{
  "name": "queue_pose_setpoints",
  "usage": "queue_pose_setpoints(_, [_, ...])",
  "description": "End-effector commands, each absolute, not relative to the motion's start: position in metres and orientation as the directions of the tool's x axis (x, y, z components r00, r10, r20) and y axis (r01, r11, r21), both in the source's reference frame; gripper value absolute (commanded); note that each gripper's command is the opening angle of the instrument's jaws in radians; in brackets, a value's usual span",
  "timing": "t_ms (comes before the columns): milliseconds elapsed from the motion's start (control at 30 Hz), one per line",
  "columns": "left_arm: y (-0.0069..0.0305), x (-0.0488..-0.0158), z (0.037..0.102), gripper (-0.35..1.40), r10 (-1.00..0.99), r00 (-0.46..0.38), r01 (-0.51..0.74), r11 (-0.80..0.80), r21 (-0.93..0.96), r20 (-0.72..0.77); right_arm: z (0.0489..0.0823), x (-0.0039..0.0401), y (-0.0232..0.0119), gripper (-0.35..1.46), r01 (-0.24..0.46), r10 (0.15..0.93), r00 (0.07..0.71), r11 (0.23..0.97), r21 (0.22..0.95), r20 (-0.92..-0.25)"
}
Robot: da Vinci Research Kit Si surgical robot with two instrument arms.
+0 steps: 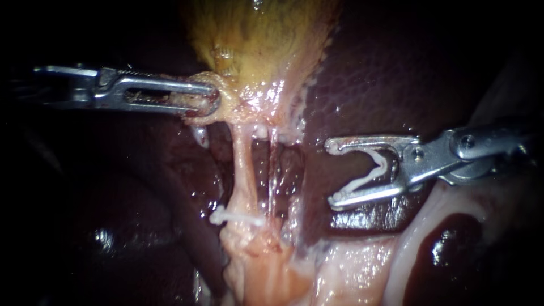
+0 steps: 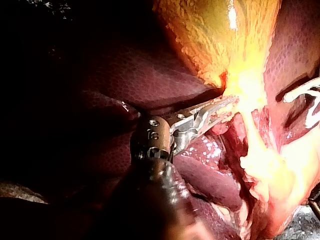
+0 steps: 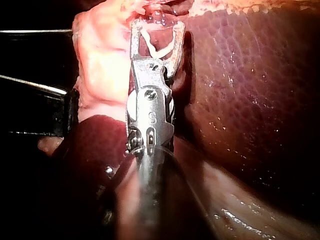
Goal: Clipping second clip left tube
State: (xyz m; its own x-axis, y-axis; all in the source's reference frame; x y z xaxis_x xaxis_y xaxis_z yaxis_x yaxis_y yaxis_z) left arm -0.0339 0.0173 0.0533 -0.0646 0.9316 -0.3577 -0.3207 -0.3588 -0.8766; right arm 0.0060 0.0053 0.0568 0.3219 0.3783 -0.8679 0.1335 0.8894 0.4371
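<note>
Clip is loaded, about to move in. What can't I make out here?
- Endoscope view: far side of the left tube, hidden by the tube itself.
- Left wrist view: tissue held by the left instrument, lost in glare.
- Right wrist view: the placed clip, out of sight beyond the right instrument and its loaded clip.

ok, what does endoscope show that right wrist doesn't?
Endoscope only: left instrument, jaws shut on the lower end of the gallbladder; the left tube with a placed clip across it. Right wrist only: a close look down the shaft. Both: right instrument, jaws holding a loaded clip, unclosed, and the liver.
</note>
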Motion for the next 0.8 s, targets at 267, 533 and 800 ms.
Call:
queue_pose_setpoints(267, [0.0181, -0.0295, 0.0483, -0.35, 0.938, -0.058, -0.317, -0.342, -0.885, -0.342, 0.0566, 0.0068, 0.0051, 0.49, 0.144, 0.38, 0.32, 0.886, 0.441, -0.868])
queue_pose_setpoints(533, [0.0182, -0.0276, 0.0454, -0.35, 0.94, -0.031, -0.32, -0.331, -0.888, -0.34, 0.0548, 0.0113, 0.0031, 0.49, 0.187, 0.372, 0.311, 0.879, 0.44, -0.875])
queue_pose_setpoints(800, [0.0179, -0.0278, 0.0454, -0.35, 0.94, -0.03, -0.323, -0.332, -0.886, -0.341, 0.0552, 0.0164, 0.0015, 0.5, 0.178, 0.431, 0.318, 0.848, 0.5, -0.844])
